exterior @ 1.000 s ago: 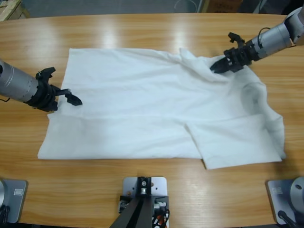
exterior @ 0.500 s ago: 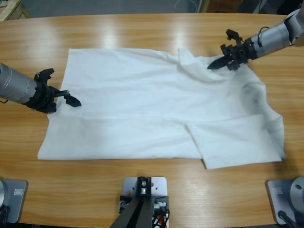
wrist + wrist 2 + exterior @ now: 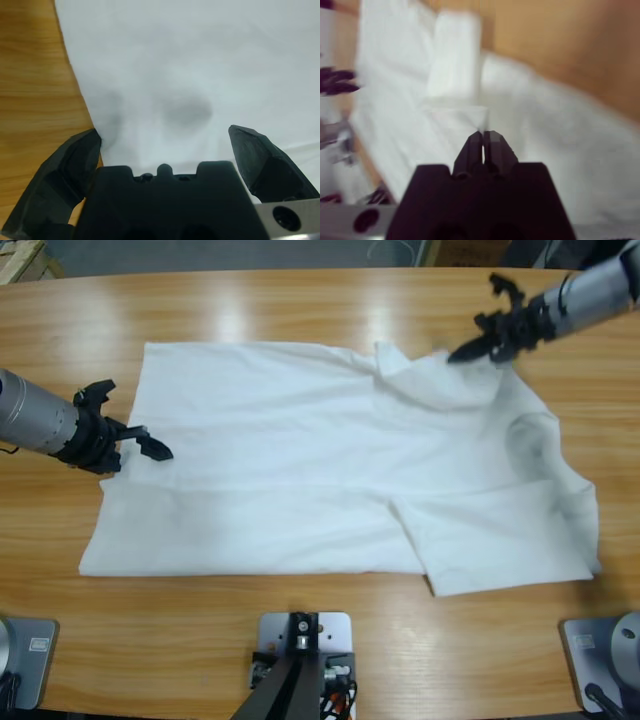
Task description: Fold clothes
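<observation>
Lifted sleeve (T-shirt (image 3: 330,470) lengthwise along table (image 3: 300,300))

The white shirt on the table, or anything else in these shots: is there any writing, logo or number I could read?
No text can be read anywhere.
T-shirt: only a faint grey smudge shows near its right end, with no letters to make out.
Left gripper, right gripper, table: no labels visible.

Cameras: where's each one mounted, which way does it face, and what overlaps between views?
High: fixed above the table, looking down on the shirt; both arms show.
Left wrist: on the left arm, looking along its open left claw at the shirt's edge and bare wood.
Right wrist: on the right arm, looking along its shut right claw pinching shirt cloth.
Shared: all three show shirt and table; the high view also shows the left claw and right claw.
</observation>
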Controlling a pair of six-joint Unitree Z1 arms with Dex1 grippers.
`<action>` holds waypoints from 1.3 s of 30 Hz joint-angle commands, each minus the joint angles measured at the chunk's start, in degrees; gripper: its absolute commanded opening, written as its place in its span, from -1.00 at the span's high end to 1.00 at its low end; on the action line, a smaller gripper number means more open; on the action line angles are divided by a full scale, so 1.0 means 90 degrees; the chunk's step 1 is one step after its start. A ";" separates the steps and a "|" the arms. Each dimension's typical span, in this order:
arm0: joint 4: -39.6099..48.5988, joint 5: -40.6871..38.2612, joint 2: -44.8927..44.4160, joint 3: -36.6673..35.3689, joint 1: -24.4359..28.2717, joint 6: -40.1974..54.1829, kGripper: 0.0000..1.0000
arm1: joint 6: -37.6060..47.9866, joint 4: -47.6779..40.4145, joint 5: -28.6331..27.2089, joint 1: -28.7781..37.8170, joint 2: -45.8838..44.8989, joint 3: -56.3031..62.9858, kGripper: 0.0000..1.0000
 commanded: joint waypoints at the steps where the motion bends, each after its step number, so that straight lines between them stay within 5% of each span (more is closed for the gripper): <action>1: -0.0080 -0.0143 0.0071 0.0021 0.0018 -0.0071 -0.98 | 0.0353 0.0739 -0.0990 0.0101 0.0292 -0.2356 1.00; 12: -0.0170 -0.0143 -0.0041 -0.0520 0.0356 -0.0225 -0.93 | 0.0367 0.1114 -0.2004 -0.0302 0.1097 -0.3094 1.00; 15: -0.0421 -0.0166 -0.0039 -0.0555 0.0705 -0.0315 -0.72 | 0.0326 0.1145 -0.2039 -0.0302 0.1253 -0.3182 1.00; 20: -0.0500 -0.0264 0.0254 -0.0852 0.1662 -0.0299 -0.72 | 0.0195 0.1280 -0.2031 -0.0311 0.1439 -0.3379 1.00; 28: -0.0300 -0.1362 0.1506 -0.2464 0.2207 0.0083 -0.54 | 0.0132 0.1469 -0.2022 -0.0331 0.1659 -0.3705 1.00; 39: 0.1028 -0.1434 0.2889 -0.4237 0.2576 0.1689 -0.53 | 0.0054 0.1520 -0.2061 -0.0331 0.1720 -0.3700 1.00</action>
